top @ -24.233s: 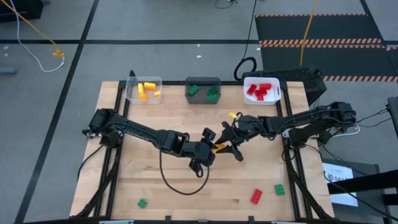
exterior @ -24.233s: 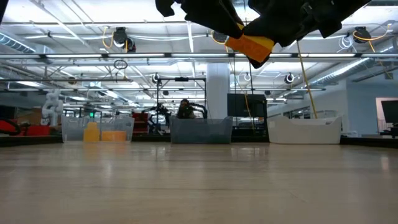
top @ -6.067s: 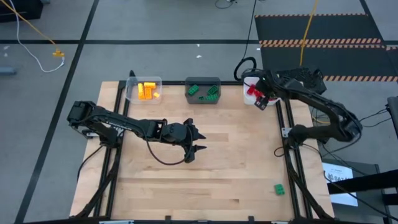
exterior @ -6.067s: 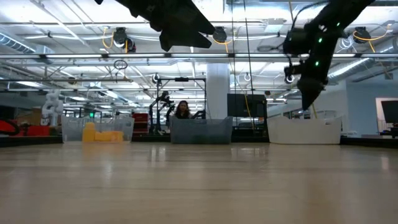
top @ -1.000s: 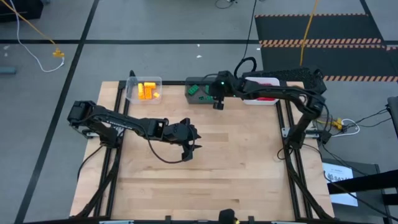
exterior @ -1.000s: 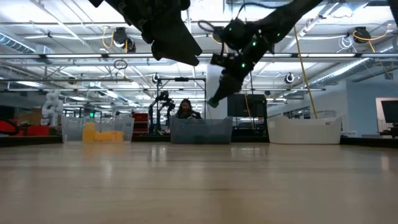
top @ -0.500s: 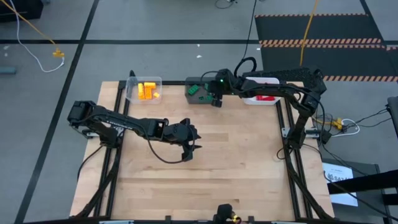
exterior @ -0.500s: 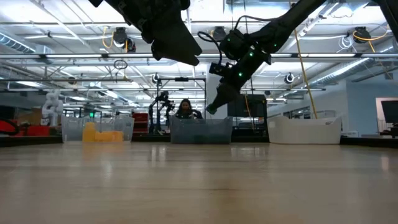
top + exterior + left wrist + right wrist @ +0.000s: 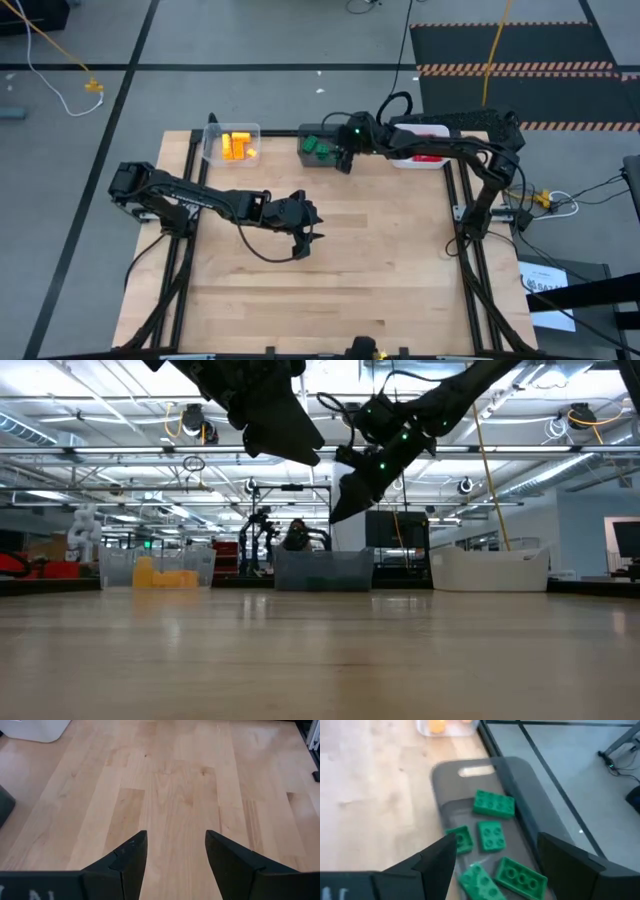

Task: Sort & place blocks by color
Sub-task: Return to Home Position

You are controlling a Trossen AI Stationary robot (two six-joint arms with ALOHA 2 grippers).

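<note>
Several green bricks (image 9: 492, 807) lie in the dark grey bin (image 9: 325, 146) at the table's far edge. Yellow bricks (image 9: 235, 145) lie in the clear bin (image 9: 231, 142) to its left, red bricks (image 9: 425, 157) in the white bin (image 9: 420, 148) to its right. My right gripper (image 9: 496, 840) hovers open and empty over the grey bin's right part; it also shows in the high view (image 9: 345, 160) and the low view (image 9: 340, 510). My left gripper (image 9: 176, 837) is open and empty above bare wood near the table's middle, as the high view (image 9: 306, 236) shows.
The three bins stand in a row along the far edge, also in the low view (image 9: 323, 570). A small dark and yellow object (image 9: 362, 349) shows at the table's near edge. A person (image 9: 297, 536) sits in the room far behind the table.
My right gripper has moved from the table's middle to over the dark grey bin, and its fingertips have come down slightly. More green shows in the bin in the high view than a second ago.
</note>
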